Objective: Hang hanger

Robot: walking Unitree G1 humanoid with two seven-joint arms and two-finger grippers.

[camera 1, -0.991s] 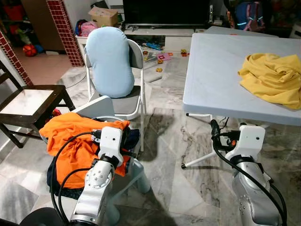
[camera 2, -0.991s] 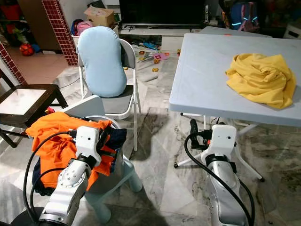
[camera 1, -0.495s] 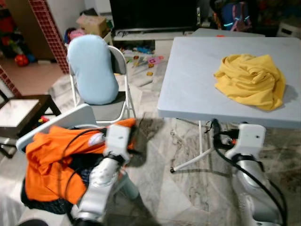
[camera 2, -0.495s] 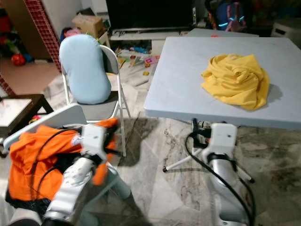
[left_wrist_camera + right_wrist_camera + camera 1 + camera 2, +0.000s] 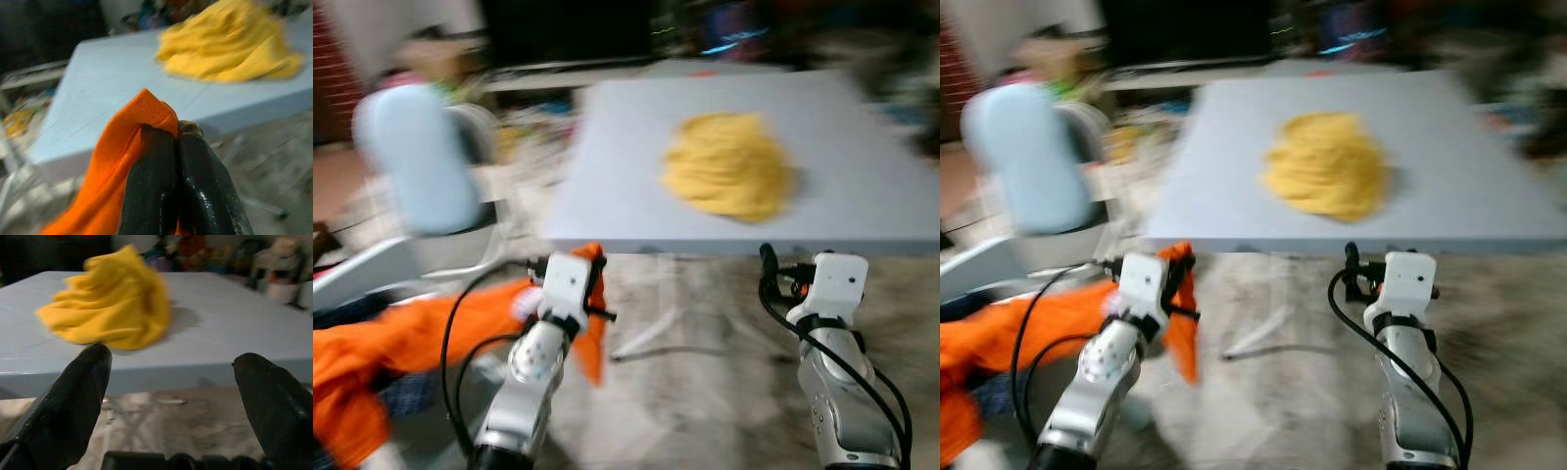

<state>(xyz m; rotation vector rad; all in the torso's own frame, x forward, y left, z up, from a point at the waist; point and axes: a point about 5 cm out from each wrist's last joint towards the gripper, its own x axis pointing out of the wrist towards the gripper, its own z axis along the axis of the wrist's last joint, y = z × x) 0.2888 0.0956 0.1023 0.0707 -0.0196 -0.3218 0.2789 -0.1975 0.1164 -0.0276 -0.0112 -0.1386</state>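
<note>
My left gripper (image 5: 177,128) is shut on a fold of an orange garment (image 5: 122,156). In the eye views, blurred by motion, that garment (image 5: 382,343) trails from the left gripper (image 5: 597,286) down and to the left. A yellow garment (image 5: 729,176) lies bunched on the grey table (image 5: 862,211) straight ahead. My right gripper (image 5: 171,360) is open and holds nothing. It hangs just before the table's front edge, higher than the yellow garment (image 5: 112,308).
A folding chair with a light blue cushion (image 5: 416,157) stands at the left, beside the table. Clutter and a dark TV unit line the back wall. Marble floor (image 5: 705,392) lies between my arms under the table edge.
The camera has swung, so the table now sits in the middle and the picture is blurred. The left gripper has drawn the orange garment out from its pile toward the table.
</note>
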